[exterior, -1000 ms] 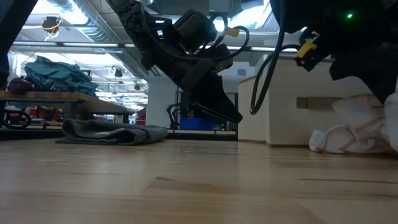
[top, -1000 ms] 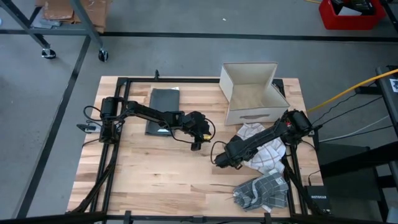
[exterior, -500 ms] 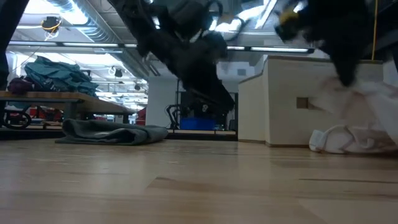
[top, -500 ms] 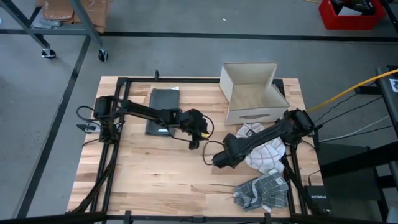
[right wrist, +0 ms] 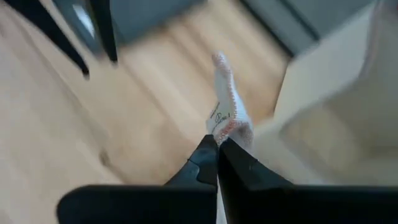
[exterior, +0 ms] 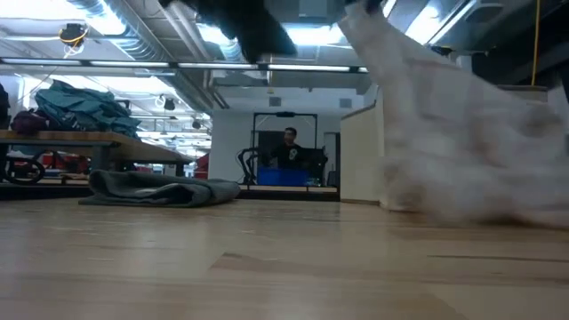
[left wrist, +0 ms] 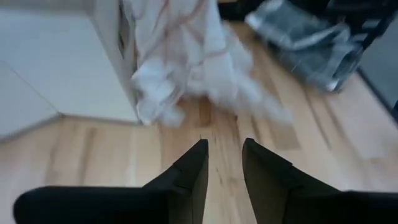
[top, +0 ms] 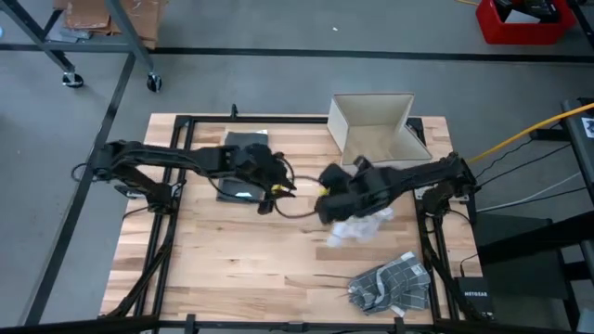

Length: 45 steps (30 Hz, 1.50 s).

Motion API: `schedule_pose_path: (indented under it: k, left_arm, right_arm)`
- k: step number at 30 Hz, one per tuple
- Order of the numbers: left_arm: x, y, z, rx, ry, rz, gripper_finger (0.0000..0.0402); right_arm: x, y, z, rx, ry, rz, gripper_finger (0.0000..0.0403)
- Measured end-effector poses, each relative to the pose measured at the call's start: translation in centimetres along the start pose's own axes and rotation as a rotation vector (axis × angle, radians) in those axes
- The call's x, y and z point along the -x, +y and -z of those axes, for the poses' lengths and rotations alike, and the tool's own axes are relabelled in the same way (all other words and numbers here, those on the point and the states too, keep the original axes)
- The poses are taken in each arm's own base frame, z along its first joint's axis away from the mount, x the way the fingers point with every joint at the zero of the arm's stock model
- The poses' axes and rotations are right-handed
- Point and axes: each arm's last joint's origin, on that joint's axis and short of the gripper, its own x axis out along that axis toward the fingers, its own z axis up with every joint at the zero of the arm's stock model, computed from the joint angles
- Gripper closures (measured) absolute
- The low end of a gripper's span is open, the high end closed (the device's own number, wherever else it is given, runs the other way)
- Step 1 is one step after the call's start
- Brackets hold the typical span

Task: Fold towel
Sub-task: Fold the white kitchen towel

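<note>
The white towel [top: 357,225] hangs from my right gripper [right wrist: 216,155], which is shut on it, raised above the table's middle [top: 329,209]. In the low view the towel [exterior: 453,133] slopes down to the right, and its lower end [left wrist: 249,99] trails on the wood beside the box. My left gripper [left wrist: 224,155] is up above the table left of the towel [top: 267,202]. It points toward the towel, its fingers a narrow gap apart with nothing between them. My right gripper pinches a corner of the towel bearing a small label [right wrist: 225,121] between its two fingertips; the corner sticks out just past them. The fingers slant downward. The towel is lifted at this corner and hangs below, its lower end [exterior: 462,209] on the table.
An open cardboard box [top: 376,134] stands at the far right, just behind the towel. A dark grey folded cloth [top: 243,162] lies far left of centre. A grey checked cloth [top: 390,283] lies crumpled at the near right corner.
My right gripper has risen and swung toward the table's middle and far side, pulling the white towel up from its heap beside the box; the towel now hangs stretched out below it. My left gripper has risen and drawn back toward the left.
</note>
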Motion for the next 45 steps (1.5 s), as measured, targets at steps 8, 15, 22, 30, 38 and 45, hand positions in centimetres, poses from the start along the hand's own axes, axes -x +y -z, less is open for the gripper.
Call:
schedule_pose_path:
  k: [8,15,22,30,38,45]
  left_arm:
    - [7.3,-0.9,-2.5,-0.047,-0.202,-0.023,0.0314]
    - [12.7,-1.6,-3.5,-0.277,-0.364,-0.101,0.0314]
    - [14.7,-1.9,-3.5,-0.296,-0.412,-0.12,0.0314]
    - [14.0,-1.8,-3.5,-0.282,-0.388,-0.113,0.0314]
    - [10.5,-1.8,-3.2,-0.026,-0.298,-0.035,0.0314]
    - [5.1,-2.6,-2.1,0.073,-0.139,0.033,0.0284]
  right_arm:
    - [6.9,-3.6,-4.3,0.045,-0.355,-0.039,0.0399]
    - [10.4,-6.3,-5.4,0.068,-0.584,-0.067,0.0398]
    - [12.3,-8.2,-5.1,0.102,-0.606,-0.235,0.0398]
    - [13.9,-9.6,-5.0,0.066,-0.638,-0.395,0.0398]
    - [13.5,-8.9,-5.6,0.025,-0.673,-0.312,0.0398]
    - [13.0,-7.8,-6.1,0.053,-0.695,-0.268,0.0398]
